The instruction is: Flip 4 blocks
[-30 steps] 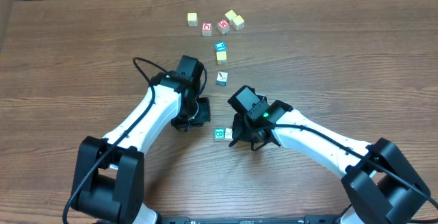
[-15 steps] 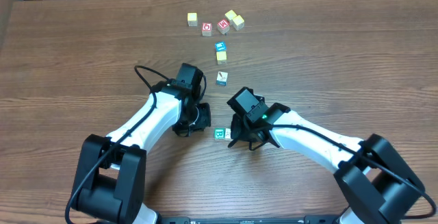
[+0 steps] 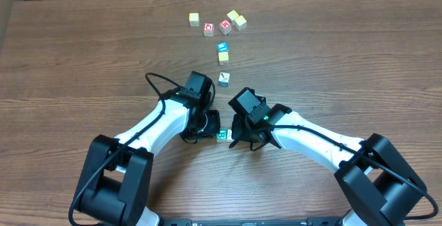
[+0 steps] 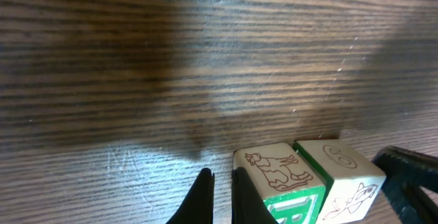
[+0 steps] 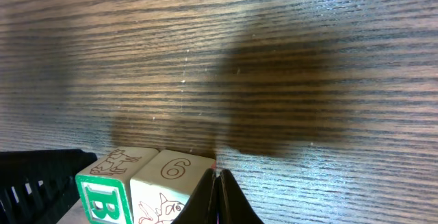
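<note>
Left wrist: green-faced wooden cube (image 4: 277, 175) abuts cream wooden cube (image 4: 340, 169) on grained brown table (image 4: 171, 59), flanked by left gripper (image 4: 220, 183) and right gripper (image 5: 217, 183), both pinched together.

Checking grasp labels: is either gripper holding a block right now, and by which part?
Neither. Both grippers are shut on nothing: the left gripper sits beside the green B block, the right gripper beside the 6 block.

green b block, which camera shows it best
Right wrist: the green block sits close, its B face and the animal drawing on top both readable. Left wrist shows the block with its top drawing clear, but the frame edge cuts the letter. Overhead shows only a tiny green square.
</note>
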Robot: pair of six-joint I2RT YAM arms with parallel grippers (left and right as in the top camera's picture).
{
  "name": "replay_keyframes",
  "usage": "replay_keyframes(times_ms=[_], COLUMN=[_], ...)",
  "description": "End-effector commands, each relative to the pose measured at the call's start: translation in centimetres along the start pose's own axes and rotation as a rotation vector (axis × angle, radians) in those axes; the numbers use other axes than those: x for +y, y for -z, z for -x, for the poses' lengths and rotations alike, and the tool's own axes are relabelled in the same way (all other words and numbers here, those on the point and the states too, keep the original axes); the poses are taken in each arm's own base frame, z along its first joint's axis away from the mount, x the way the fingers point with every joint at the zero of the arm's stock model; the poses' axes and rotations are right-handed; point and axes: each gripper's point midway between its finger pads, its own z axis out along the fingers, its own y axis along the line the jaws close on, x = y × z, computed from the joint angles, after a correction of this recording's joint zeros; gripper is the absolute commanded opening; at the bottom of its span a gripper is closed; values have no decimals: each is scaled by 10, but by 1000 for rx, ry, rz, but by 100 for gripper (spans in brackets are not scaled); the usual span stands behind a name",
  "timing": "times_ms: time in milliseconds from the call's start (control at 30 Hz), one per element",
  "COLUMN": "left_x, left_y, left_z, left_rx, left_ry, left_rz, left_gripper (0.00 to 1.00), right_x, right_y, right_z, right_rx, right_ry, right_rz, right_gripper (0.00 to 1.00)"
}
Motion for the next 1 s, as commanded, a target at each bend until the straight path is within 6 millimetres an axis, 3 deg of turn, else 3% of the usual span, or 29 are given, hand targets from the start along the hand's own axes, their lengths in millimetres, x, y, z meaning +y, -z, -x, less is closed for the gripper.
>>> replay_keyframes(times_ms=[0,500,767,967], left_x=[-1,0,7,9], left_y=[-5,-5,-3,-1], left_z=[-5,-5,0,3], left_rx=[18,20,-4,-14], left_ry=[24,22,23,29], left_rz=[-5,0,44,49], left_gripper=[4,4,4,4], right_x=[3,12,-6,-10], right_y=[-2,-1,-1,0], right_z=[-2,2,13,14], right_rx=[6,-5,-28,-22], right_ry=[7,41,5,-5], right_rz=[15,55,3,-6], right_gripper=[4,4,5,16])
